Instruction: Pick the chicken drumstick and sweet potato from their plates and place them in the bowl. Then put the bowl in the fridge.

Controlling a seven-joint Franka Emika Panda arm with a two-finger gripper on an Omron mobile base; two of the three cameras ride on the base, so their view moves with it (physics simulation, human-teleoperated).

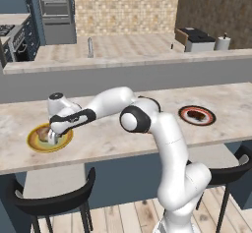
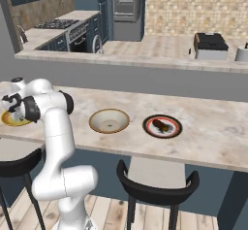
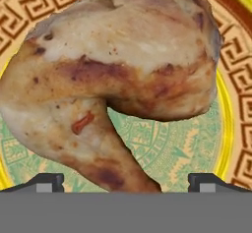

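directly below the gripper (image 1: 51,137) lies the chicken drumstick (image 3: 113,79), on a plate (image 1: 34,144) with a yellow-orange rim. jaws spread wide, one tip to each side of the drumstick's narrow end, nothing held. off to the gripper's side along the counter (image 2: 213,132) sits the bowl (image 2: 109,121), and just past it the sweet potato (image 2: 162,125) on a dark-rimmed plate (image 2: 162,133).

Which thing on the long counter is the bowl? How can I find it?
Look along the long marble counter. In the right base view, the bowl sits in the middle, between the yellow-rimmed plate under the robot's hand and the dark-rimmed plate with the sweet potato. It is deeper, cream inside, brown-rimmed, and empty.
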